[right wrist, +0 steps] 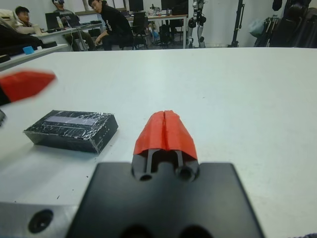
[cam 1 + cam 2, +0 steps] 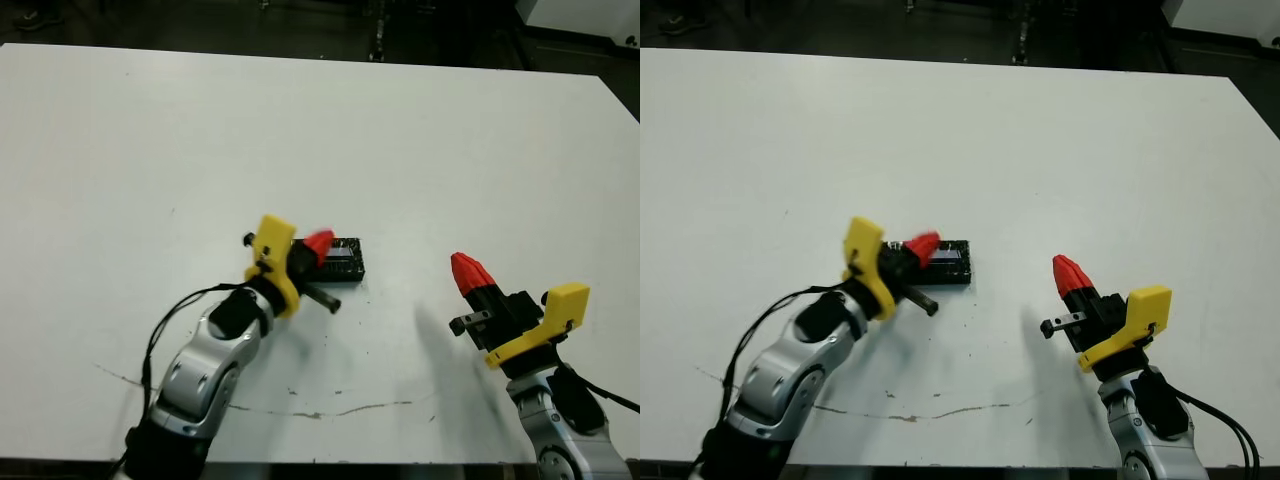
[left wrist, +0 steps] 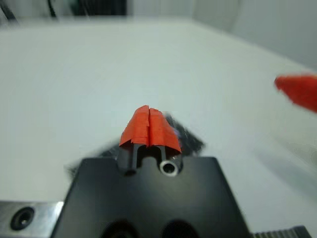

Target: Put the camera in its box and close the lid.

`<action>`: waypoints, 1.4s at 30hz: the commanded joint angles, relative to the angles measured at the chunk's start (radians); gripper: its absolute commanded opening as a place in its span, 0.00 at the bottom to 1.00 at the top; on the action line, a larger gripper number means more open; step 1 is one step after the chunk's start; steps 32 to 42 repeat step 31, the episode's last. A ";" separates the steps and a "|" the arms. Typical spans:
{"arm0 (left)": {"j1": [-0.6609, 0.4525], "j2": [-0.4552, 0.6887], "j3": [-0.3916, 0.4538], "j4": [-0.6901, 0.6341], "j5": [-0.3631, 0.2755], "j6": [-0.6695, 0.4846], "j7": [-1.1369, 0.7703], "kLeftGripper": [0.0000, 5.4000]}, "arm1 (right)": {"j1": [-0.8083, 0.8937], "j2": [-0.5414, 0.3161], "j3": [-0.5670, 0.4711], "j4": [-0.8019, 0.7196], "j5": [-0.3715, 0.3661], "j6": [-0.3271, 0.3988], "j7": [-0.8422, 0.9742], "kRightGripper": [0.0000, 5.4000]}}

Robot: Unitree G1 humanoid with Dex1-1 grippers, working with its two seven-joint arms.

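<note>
Nearest you, left gripper (image 2: 318,246) is hovering, jaws pressed together, touching or just over the lid (image 1: 72,130), which is sitting closed on the bench (image 2: 420,140); right gripper (image 2: 470,272), jaws likewise together, is waiting well apart. You're risking nudging the lid askew

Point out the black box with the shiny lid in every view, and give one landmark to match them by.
Left eye: black box, middle of the table, just beyond the left hand.
Right eye: same spot, by that red tip.
Left wrist: blurred dark shape behind the closed red fingers.
Right wrist: at picture left, lid on.
Landmark: the left hand's red tip, next to the box.
</note>
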 commanded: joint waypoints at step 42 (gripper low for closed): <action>0.162 -0.031 0.255 0.130 -0.083 -0.453 0.064 0.00 | -0.085 0.067 -0.068 0.024 0.006 -0.056 -0.111 0.00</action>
